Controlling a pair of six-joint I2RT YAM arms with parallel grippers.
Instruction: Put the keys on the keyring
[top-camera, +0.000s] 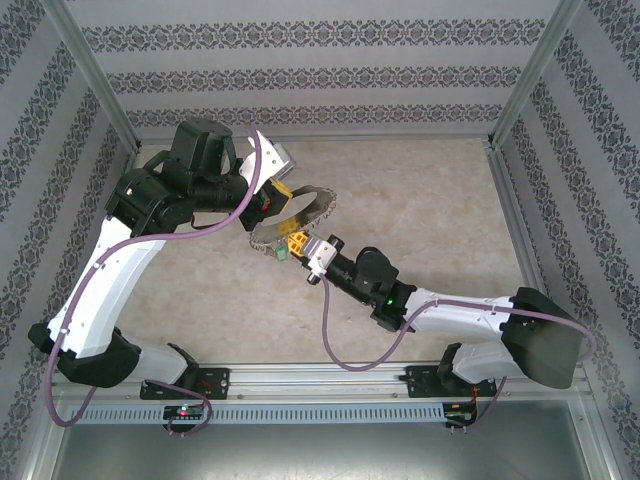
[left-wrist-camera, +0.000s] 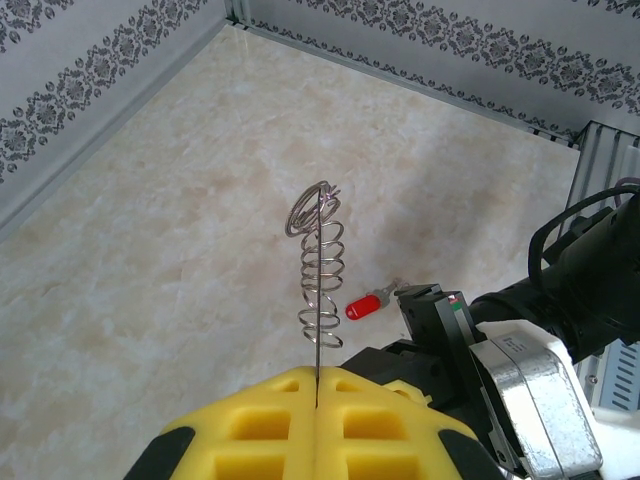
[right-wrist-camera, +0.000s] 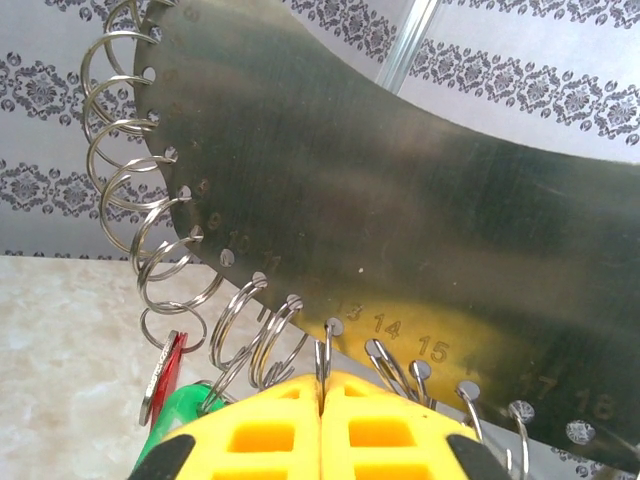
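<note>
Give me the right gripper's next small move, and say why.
Probably a slight tug outward, to test the hold: the right gripper is shut on one split ring of the keyring, the left gripper clamps the keyring edge-on, and the green key sits close beside.

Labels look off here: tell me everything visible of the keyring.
The keyring is a flat, curved, dull-grey metal plate; numbered holes along its rim carry thin silvery split rings. It is held off the table. The left gripper is shut on its edge; the right gripper is shut at its lower rim, apparently on one ring.
</note>
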